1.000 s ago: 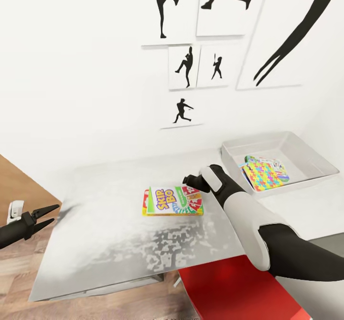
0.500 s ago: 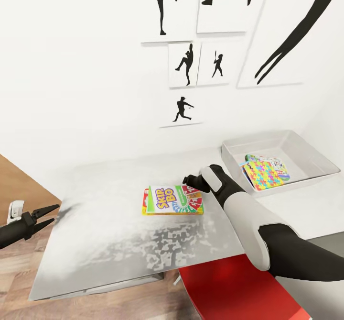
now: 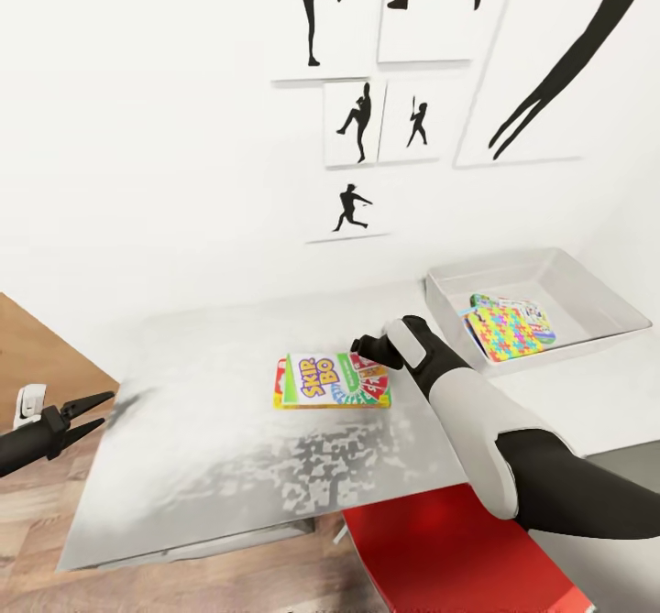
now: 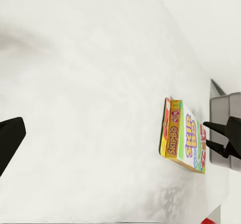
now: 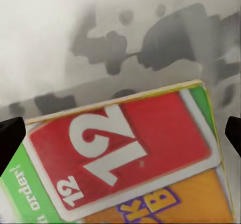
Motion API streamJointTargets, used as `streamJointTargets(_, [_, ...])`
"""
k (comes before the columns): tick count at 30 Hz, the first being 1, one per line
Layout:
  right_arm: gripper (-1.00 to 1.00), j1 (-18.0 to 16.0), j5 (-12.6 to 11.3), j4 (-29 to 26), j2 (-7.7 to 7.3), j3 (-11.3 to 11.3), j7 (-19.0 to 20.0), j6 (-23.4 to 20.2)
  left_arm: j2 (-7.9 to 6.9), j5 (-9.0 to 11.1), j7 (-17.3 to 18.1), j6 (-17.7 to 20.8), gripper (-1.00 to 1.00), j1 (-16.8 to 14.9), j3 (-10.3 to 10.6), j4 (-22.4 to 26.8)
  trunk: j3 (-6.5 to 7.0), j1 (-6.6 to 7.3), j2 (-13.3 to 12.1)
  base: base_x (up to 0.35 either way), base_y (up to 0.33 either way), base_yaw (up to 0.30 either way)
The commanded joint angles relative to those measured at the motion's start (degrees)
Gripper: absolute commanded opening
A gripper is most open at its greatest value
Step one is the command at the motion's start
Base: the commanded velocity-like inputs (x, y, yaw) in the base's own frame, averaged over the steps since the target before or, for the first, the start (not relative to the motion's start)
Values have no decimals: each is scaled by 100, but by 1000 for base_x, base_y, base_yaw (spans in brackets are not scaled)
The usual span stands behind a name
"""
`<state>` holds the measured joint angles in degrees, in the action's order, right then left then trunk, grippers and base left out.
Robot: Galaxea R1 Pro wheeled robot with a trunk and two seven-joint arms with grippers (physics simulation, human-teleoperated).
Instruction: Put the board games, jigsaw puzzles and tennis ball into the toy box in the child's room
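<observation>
A Skip-Bo board game box lies flat on the grey-white table top. My right gripper hovers at the box's right end, open, with the red "12" end of the box between its fingertips in the right wrist view. In the left wrist view the box has those open fingers beside it. My left gripper stands open off the table's left edge, holding nothing. The white toy box sits at the right, with a colourful jigsaw puzzle inside on top of another flat box.
The toy box rests on the right part of the same table as the game box. A red object lies below the table's near edge. Wooden floor shows at the left. The wall behind carries black silhouette pictures.
The whole head view has shifted slightly, so the camera moved. Both arms hold their places and the game box lies as before.
</observation>
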<state>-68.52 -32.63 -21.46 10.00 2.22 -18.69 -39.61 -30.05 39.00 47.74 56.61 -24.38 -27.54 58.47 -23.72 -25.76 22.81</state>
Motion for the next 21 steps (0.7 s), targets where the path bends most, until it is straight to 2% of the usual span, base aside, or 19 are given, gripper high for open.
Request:
streamJointTargets(1, [100, -3, -60, -8, 0, 24, -55, -12, -1, -15, 25, 22, 100, -5, -6, -2, -10, -2, 11, -101, 65, 0])
streamJointTargets(8, [100, -3, -60, -8, 0, 24, -55, -11, -1, -15, 25, 25, 100, -5, -6, -2, -10, -2, 11, -123, 160, 0])
streamJointTargets(14, [100, -3, -60, -8, 0, 24, -55, -11, -1, -15, 25, 26, 100, -5, -6, -2, -10, -2, 11, -114, 256, 0])
streamJointTargets(21, [100, -3, -60, -8, 0, 24, -55, -11, -1, -15, 25, 24, 100, -5, -6, -2, -10, -2, 11, -23, 282, 0])
